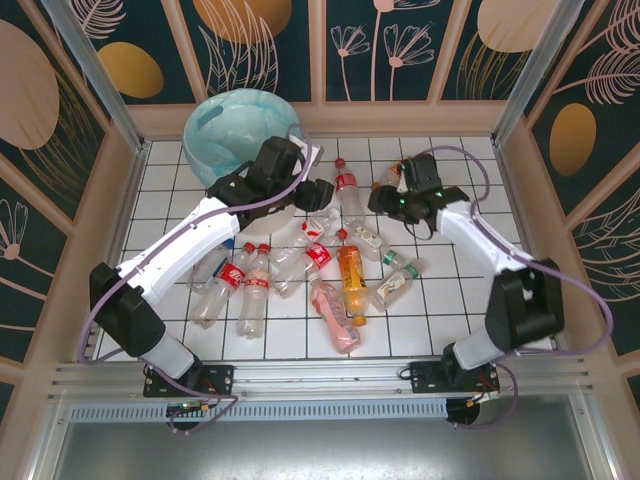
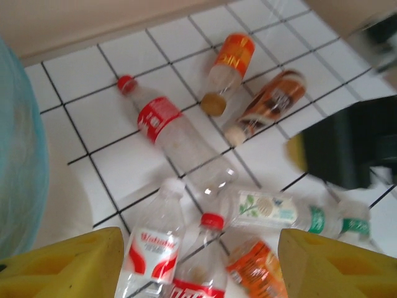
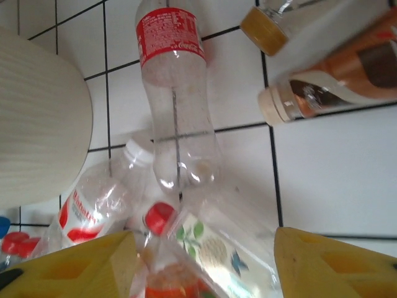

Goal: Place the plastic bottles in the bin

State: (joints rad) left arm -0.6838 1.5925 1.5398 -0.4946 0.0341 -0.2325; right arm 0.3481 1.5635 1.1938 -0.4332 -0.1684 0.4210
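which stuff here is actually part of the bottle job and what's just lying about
Part of the job:
- bin
- red-labelled clear bottles
- orange bottle
- pink bottle
- brown bottle
- green-labelled bottle

Not part of it (fixtures, nothing loose):
- white tiled table
- patterned wall panels
- metal rail

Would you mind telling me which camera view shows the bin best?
The top external view: the bin shows its open mouth and blue-green liner from above, with the left arm crossing its near edge. The left wrist view catches a strip of liner; the right wrist view, part of its cream wall.
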